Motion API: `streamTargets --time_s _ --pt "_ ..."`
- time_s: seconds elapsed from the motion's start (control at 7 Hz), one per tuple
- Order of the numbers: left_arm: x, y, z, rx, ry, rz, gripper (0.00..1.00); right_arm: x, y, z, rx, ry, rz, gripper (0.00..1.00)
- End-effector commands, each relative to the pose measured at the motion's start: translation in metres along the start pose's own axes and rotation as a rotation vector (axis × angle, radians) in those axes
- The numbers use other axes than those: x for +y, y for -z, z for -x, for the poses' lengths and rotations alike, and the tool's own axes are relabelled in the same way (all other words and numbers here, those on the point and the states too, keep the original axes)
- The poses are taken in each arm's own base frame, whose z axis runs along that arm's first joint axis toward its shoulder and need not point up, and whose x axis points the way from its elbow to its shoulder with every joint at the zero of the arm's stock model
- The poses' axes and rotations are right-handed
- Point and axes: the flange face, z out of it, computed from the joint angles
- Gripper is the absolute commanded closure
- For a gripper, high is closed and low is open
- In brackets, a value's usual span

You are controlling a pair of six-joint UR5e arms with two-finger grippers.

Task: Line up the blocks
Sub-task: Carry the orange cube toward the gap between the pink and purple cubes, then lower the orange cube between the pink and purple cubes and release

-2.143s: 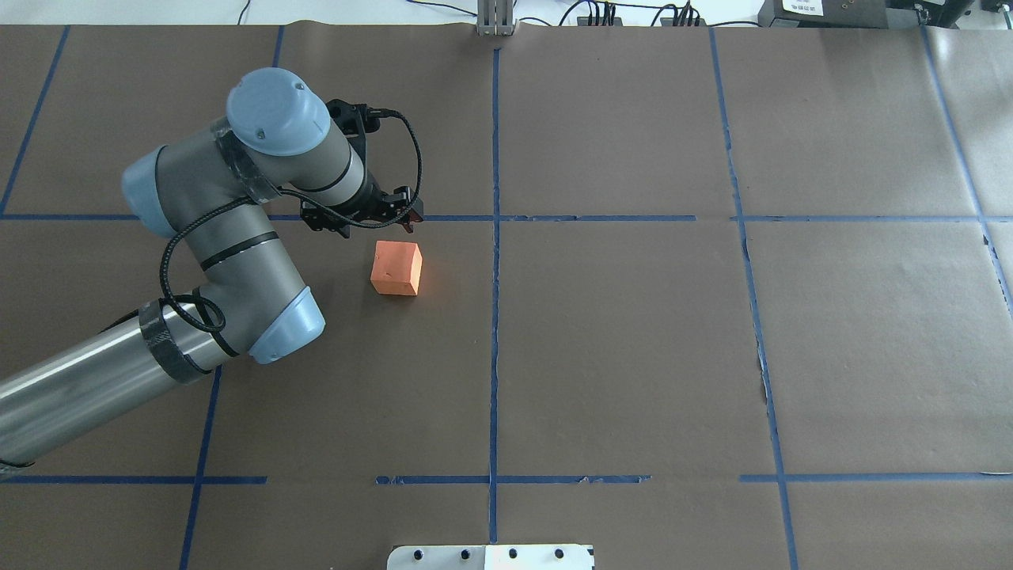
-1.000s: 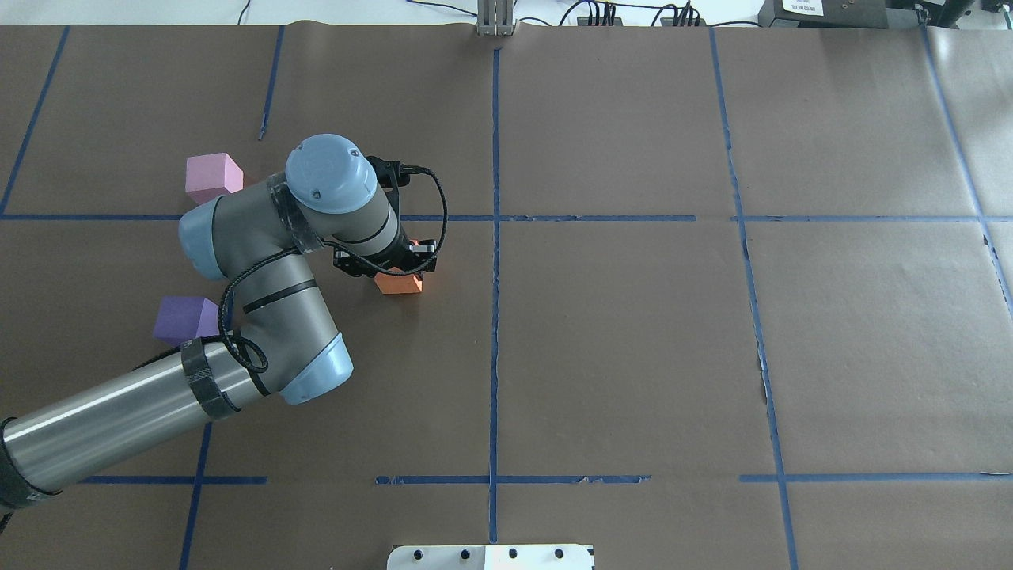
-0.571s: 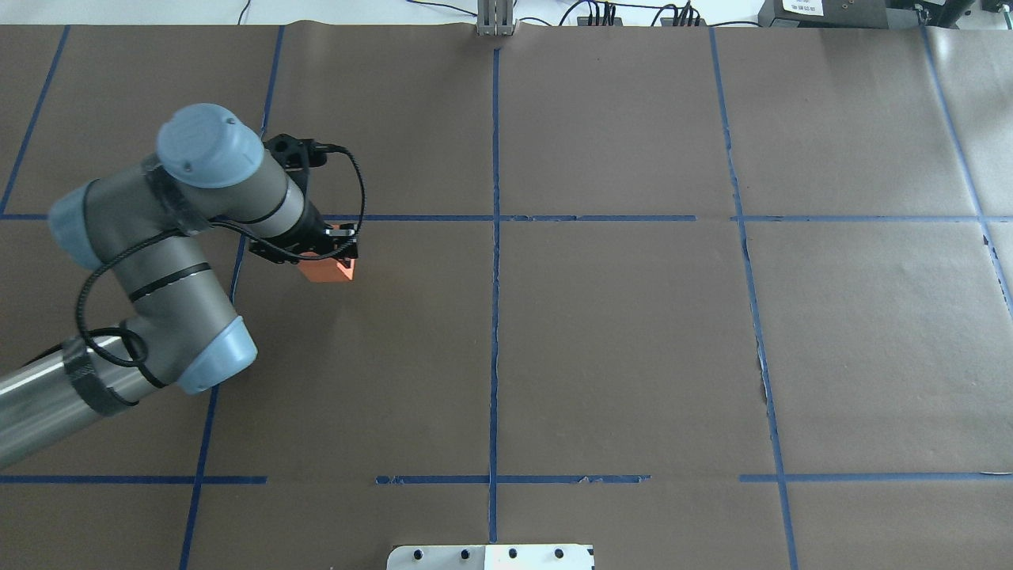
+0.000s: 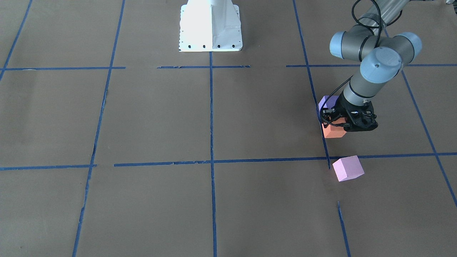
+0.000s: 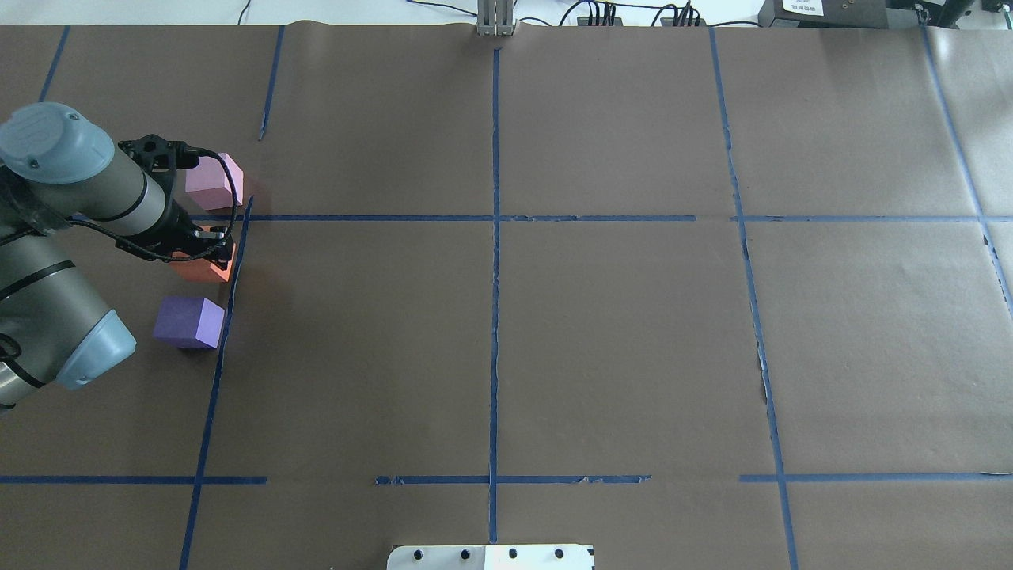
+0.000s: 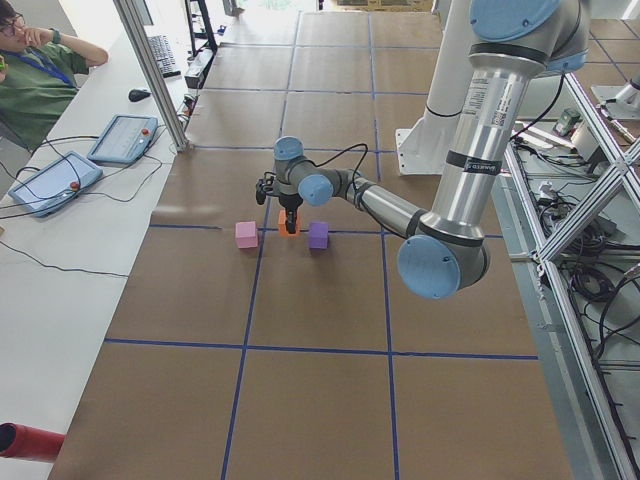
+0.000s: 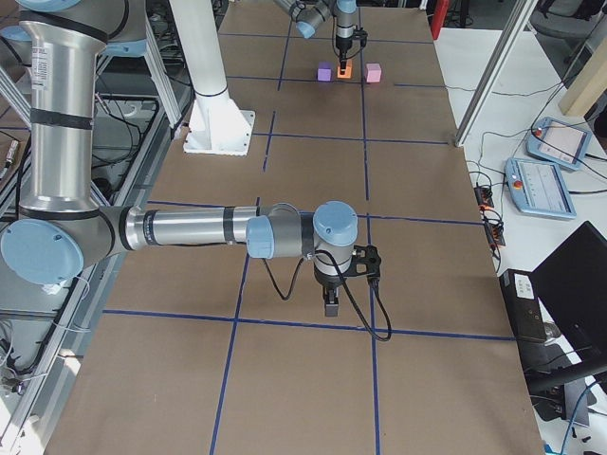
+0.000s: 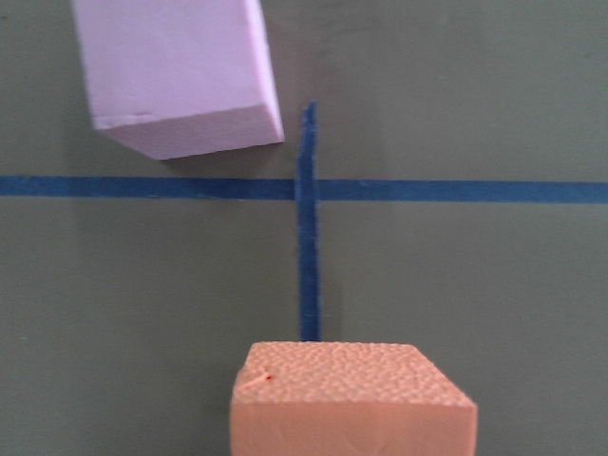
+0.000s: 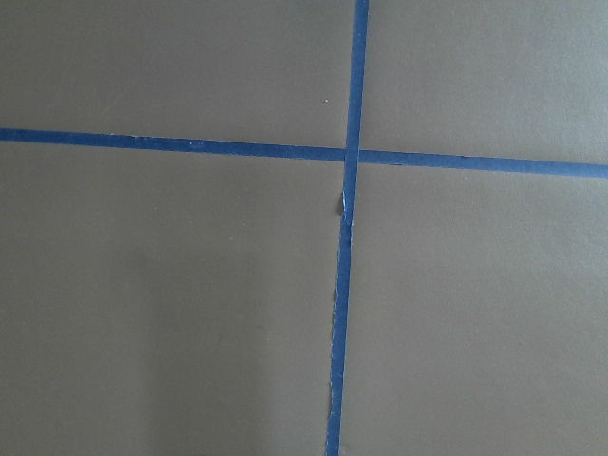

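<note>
My left gripper (image 5: 207, 252) is shut on the orange block (image 5: 204, 269) and holds it low over the brown paper. I cannot tell whether it touches. The block sits between the pale pink block (image 5: 212, 182) farther out and the dark purple block (image 5: 188, 322) nearer the robot. In the front-facing view the orange block (image 4: 334, 132) is under the gripper (image 4: 337, 125), with the purple block (image 4: 326, 101) partly hidden behind it and the pink block (image 4: 348, 168) in front. The left wrist view shows the orange block (image 8: 351, 399) and the pink block (image 8: 176, 76). My right gripper (image 7: 329, 305) hangs over a tape line far from the blocks. I cannot tell whether it is open or shut.
Blue tape lines (image 5: 495, 218) divide the brown paper into squares. The white robot base (image 4: 210, 25) stands at the near edge. A side table with tablets (image 6: 50, 180) and a seated person (image 6: 30, 70) lie beyond the table's far edge.
My left arm closed on the orange block near the table's middle-left and carried it leftward, to between the pink and purple blocks.
</note>
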Motion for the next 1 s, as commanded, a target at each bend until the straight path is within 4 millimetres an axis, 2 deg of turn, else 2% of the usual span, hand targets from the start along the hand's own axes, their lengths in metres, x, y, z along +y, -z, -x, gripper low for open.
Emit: streamTargets --time_s 0.0,0.14,0.29,0.43,0.57,0.71,0.86 --pt "-0.006 -0.016 0.01 0.0 -0.005 -0.002 0.68 0.0 0.0 0.0 0.0 -0.001 0.001 0.0" --pt "-0.007 -0.024 0.012 0.006 -0.011 -0.004 0.53 0.0 0.0 0.0 0.0 0.0 0.0 0.0" --pt "-0.008 -0.023 0.011 0.013 -0.006 -0.01 0.01 0.0 0.0 0.0 -0.002 0.0 0.0 0.0" --pt "-0.007 -0.023 0.012 0.014 -0.003 -0.009 0.0 0.0 0.0 0.0 0.0 0.0 0.0 0.0" --pt "-0.013 -0.009 0.016 0.036 0.009 -0.008 0.0 0.0 0.0 0.0 0.0 -0.001 0.001 0.0" --pt "-0.028 0.02 0.037 0.067 0.035 -0.015 0.0 0.0 0.0 0.0 0.0 -0.001 0.001 0.0" --pt "-0.054 0.061 0.081 0.054 -0.019 -0.08 0.0 0.0 0.0 0.0 0.0 -0.001 0.001 0.0"
